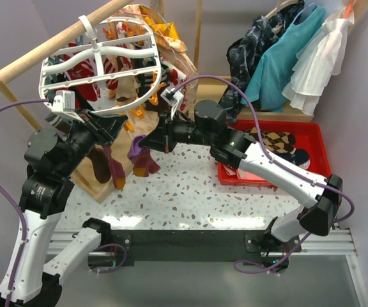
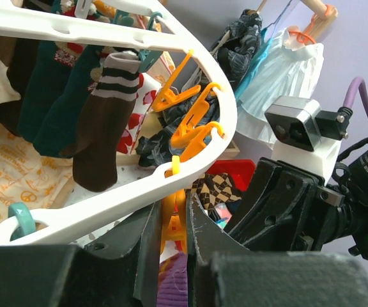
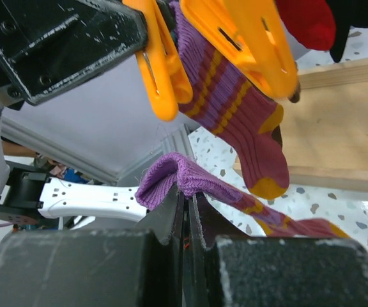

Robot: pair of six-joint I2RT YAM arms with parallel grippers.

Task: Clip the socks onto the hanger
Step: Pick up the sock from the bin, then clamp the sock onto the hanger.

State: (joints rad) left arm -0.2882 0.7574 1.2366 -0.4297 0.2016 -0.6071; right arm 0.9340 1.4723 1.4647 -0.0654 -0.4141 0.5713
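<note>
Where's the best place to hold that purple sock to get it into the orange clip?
The purple sock's cuff, pinched from the robot's right as the right gripper has it: the folded edge pokes past the fingers toward the orange clip, the foot trailing free.

**Lilac walls, speckled table top**

The space is closed in by plain lilac-grey walls (image 1: 11, 25), evenly lit. A white terrazzo-speckled table top (image 1: 190, 192) is spread below. A long wooden rail (image 1: 24, 59) is slanted across the upper left. A teal dress (image 1: 286, 61) and a white dress (image 1: 315, 64) are hung at the back right, above a red bin (image 1: 318, 137)
</note>
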